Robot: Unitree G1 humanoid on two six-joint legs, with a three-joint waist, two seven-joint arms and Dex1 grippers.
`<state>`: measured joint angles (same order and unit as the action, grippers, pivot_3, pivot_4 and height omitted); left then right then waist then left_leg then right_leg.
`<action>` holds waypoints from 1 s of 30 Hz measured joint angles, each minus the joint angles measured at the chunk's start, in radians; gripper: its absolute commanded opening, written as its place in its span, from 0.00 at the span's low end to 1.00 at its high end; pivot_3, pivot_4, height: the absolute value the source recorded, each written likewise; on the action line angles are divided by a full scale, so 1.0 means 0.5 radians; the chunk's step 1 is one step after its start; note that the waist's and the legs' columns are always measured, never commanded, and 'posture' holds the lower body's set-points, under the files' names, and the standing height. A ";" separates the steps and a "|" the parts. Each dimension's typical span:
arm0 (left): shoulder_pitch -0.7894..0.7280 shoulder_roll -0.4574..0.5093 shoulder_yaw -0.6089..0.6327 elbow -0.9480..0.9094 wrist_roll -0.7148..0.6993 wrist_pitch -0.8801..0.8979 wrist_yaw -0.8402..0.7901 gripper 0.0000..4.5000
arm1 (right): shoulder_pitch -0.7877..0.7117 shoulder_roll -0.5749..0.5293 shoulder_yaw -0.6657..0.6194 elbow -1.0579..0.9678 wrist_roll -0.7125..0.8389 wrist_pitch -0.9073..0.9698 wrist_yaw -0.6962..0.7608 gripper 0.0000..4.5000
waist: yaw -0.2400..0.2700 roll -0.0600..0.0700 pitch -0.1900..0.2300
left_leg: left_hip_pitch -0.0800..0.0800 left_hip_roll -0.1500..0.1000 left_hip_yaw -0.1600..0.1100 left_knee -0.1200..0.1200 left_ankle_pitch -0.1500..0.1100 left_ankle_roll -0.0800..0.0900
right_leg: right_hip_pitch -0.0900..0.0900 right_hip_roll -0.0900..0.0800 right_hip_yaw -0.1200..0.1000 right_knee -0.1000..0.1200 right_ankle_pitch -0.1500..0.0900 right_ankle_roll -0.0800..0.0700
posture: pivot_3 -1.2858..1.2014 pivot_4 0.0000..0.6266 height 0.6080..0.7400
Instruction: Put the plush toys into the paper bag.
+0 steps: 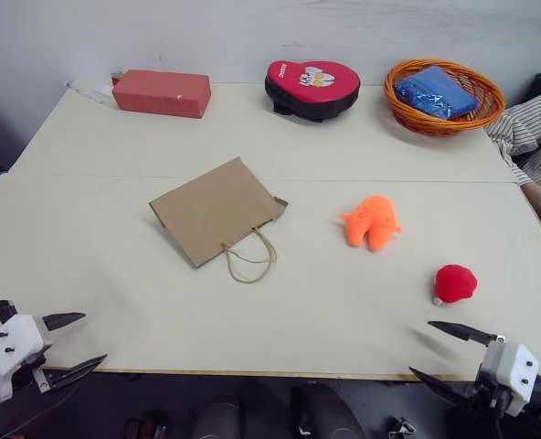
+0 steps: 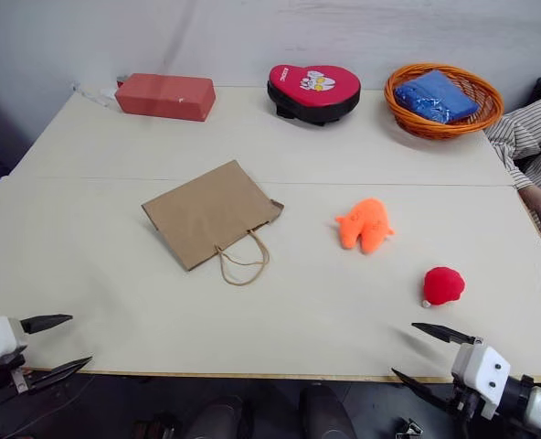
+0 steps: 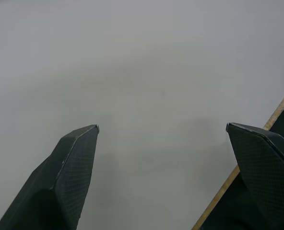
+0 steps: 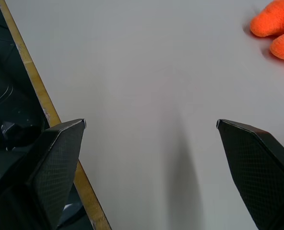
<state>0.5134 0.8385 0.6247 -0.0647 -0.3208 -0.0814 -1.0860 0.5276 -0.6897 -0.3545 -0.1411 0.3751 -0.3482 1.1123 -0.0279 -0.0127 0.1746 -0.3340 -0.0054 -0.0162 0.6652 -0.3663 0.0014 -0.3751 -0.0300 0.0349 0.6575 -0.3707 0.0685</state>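
Paper bag (image 1: 216, 210): matt brown kraft, twisted cord handles. Orange toy (image 1: 372, 222) and red toy (image 1: 454, 283): fuzzy plush. Table (image 1: 115, 265): smooth, matt.

Left gripper (image 1: 80, 340): positioned at 8 o'clock in the head views, over the near table edge. The two black fingers are spread wide, with nothing between them. The fingers point toward 3 o'clock, angled slightly downward. The white wrist housing sits directly behind them.

Right gripper (image 1: 435, 350): positioned at 4 o'clock in the head views, at the near table edge. The fingers are spread wide and empty. The fingers point toward 9 o'clock. The white wrist housing sits behind them.
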 measured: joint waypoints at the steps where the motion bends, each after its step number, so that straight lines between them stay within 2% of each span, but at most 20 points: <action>1: 0.003 0.000 0.006 -0.005 -0.006 0.000 0.000 0.99 | -0.003 0.002 0.007 -0.005 0.000 0.001 -0.007 1.00 | 0.000 0.000 0.000 | 0.000 0.000 0.000 0.000 0.000 0.000 | 0.000 0.000 0.000 0.000 0.000 0.000 | 0.52 0.24 1.00; 6: 0.017 -0.010 0.019 -0.099 -0.088 0.079 -0.007 0.99 | -0.034 0.004 0.011 -0.008 0.011 -0.005 -0.027 1.00 | 0.000 0.000 0.000 | 0.000 0.000 0.000 0.000 0.000 0.000 | 0.000 0.000 0.000 0.000 0.000 0.000 | 0.52 0.24 1.00; 10: -0.075 0.094 -0.004 -0.375 -0.309 0.407 -0.035 0.99 | -0.043 0.065 0.033 -0.106 0.057 -0.004 -0.047 1.00 | 0.010 0.000 0.000 | -0.001 0.000 -0.002 0.000 0.000 -0.001 | 0.001 0.000 -0.002 0.000 0.000 0.000 | 0.52 0.24 1.00; 13: -0.391 0.221 -0.092 -0.548 -0.585 0.818 0.048 0.99 | -0.103 0.188 0.070 -0.255 0.194 0.019 -0.112 1.00 | 0.013 0.004 0.001 | -0.001 0.000 -0.003 0.002 0.002 -0.003 | 0.001 -0.001 -0.003 0.003 0.000 0.000 | 0.52 0.24 1.00; 16: -0.854 0.315 -0.364 -0.638 -0.682 1.037 0.115 0.99 | -0.175 0.213 0.088 -0.448 0.352 0.186 -0.229 1.00 | 0.010 0.006 0.001 | -0.001 -0.001 -0.003 0.002 0.003 -0.005 | 0.000 0.000 -0.003 0.004 0.000 0.000 | 0.52 0.24 1.00; 19: -1.385 0.252 -0.843 -0.555 -0.498 1.010 0.112 0.99 | -0.261 0.231 0.125 -0.583 0.402 0.310 -0.348 1.00 | 0.006 0.007 0.000 | -0.002 -0.001 -0.002 0.002 0.010 -0.017 | -0.002 0.002 -0.003 0.004 0.000 0.000 | 0.52 0.24 1.00; 23: -1.849 0.046 -1.298 -0.204 -0.153 0.871 0.089 0.99 | -0.303 0.250 0.198 -0.640 0.372 0.395 -0.427 1.00 | 0.001 0.007 0.000 | -0.004 0.000 -0.001 0.002 0.011 -0.020 | -0.006 0.007 -0.002 0.008 0.000 0.000 | 0.52 0.24 1.00; 26: -2.073 -0.100 -1.533 0.036 0.010 0.766 -0.001 0.99 | -0.326 0.281 0.232 -0.675 0.319 0.408 -0.494 1.00 | 0.001 0.006 0.000 | -0.008 0.000 -0.001 0.005 0.011 -0.020 | -0.008 0.006 0.000 0.009 0.000 0.000 | 0.52 0.24 1.00; 30: -2.259 -0.270 -1.680 0.279 0.117 0.682 -0.101 0.99 | -0.331 0.298 0.241 -0.713 0.294 0.434 -0.559 1.00 | 0.009 0.006 0.001 | -0.009 0.000 -0.001 0.010 0.011 -0.020 | -0.008 0.006 -0.001 0.008 0.000 0.000 | 0.52 0.24 1.00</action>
<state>-0.6160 0.7035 -0.2155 0.0749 -0.2621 0.2595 -1.1367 0.3620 -0.5406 -0.2338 -0.4978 0.5219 -0.1313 0.8328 -0.0236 -0.0099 0.1750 -0.3386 -0.0054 -0.0169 0.6699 -0.3607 -0.0085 -0.3791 -0.0272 0.0345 0.6615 -0.3708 0.0686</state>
